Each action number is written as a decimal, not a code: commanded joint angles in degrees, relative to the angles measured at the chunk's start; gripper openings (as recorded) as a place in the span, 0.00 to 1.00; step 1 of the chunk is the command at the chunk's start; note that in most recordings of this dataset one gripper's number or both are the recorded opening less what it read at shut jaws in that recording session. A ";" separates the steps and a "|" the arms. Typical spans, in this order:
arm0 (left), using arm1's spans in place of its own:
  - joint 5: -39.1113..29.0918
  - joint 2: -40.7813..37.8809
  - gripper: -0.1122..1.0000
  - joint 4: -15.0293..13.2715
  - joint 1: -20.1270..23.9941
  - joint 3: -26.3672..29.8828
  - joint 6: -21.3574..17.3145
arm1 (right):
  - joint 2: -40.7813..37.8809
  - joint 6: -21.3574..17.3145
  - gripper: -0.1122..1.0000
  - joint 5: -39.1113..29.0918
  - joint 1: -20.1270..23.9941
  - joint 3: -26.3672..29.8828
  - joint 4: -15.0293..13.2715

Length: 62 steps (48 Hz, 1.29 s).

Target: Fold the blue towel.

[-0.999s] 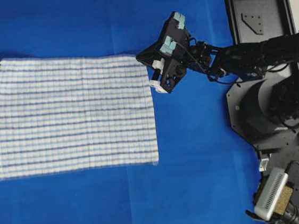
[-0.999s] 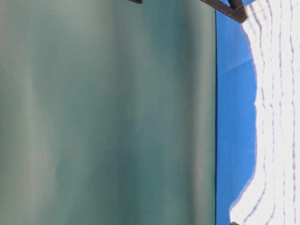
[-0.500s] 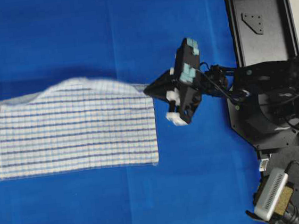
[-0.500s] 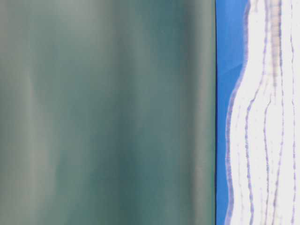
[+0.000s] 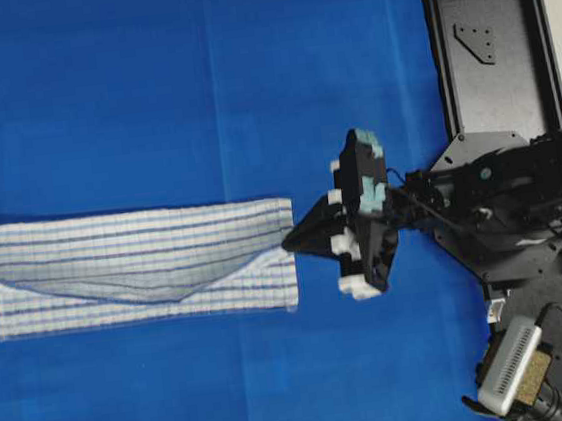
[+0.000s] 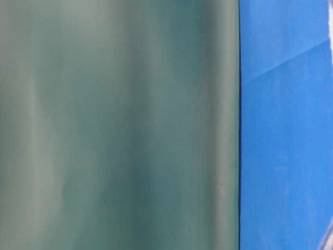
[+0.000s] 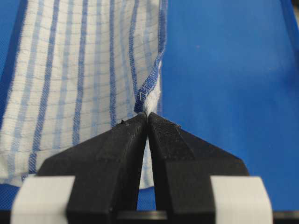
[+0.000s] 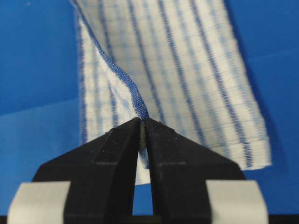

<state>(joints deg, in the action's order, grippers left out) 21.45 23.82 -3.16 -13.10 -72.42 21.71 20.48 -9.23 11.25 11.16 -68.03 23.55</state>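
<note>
While my left gripper (image 7: 147, 117) stays out at the left edge of the overhead view, its wrist camera shows me both black jaws pressed together on a hemmed corner of the blue-striped white towel (image 5: 138, 268). My right gripper (image 8: 141, 125) is likewise clenched on the opposite corner, a dark-blue hem running up out of its jaws; from overhead I see it just beside the towel's right end, with the white-padded wrist behind it. Between the two pinched corners the upper layer of the striped cloth sags in a shallow V over the lower layer, so the towel lies as a narrow doubled band across the left half of the blue table cover (image 5: 197, 79). Off to the right sits the black arm base (image 5: 523, 215).
</note>
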 commanded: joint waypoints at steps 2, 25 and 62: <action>-0.18 0.18 0.12 0.09 -0.18 1.05 -0.35 | -0.97 0.09 0.27 0.09 0.62 1.67 0.35; -3.43 -1.85 0.13 -0.18 -0.18 2.55 0.09 | -4.57 0.18 0.28 -3.16 0.62 4.39 0.35; -8.79 2.46 0.75 0.53 14.24 2.46 -5.10 | -1.32 7.29 0.88 -6.06 -11.69 3.60 -2.90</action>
<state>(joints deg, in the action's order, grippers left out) 12.39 27.86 -2.81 -1.23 -70.93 17.84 20.21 -2.55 4.83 1.05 -64.86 20.83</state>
